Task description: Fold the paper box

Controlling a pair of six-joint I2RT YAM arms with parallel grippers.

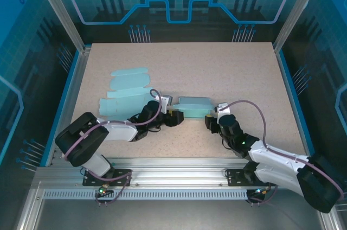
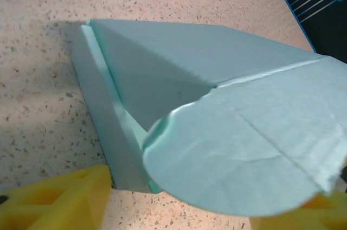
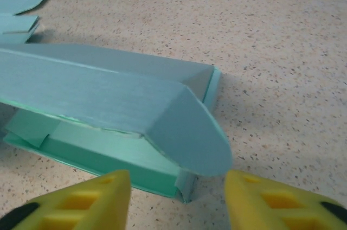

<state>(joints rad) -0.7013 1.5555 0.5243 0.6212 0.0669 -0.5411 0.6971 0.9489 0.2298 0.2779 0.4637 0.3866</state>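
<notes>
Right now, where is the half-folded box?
In the top view the box lies front-centre on the table, between the left gripper and right gripper, right of the flat sheets.

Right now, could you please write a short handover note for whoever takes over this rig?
Left gripper: open, fingers either side of one end of the paper box.
Right gripper: open at the other end, not clamping.
Box: mid-table, between both grippers; flat blanks lie to its left.
Done: body folded up, top panel lying over it.
Left, by my judgement: the rounded end flap stands out untucked at each end; tuck both in.
</notes>
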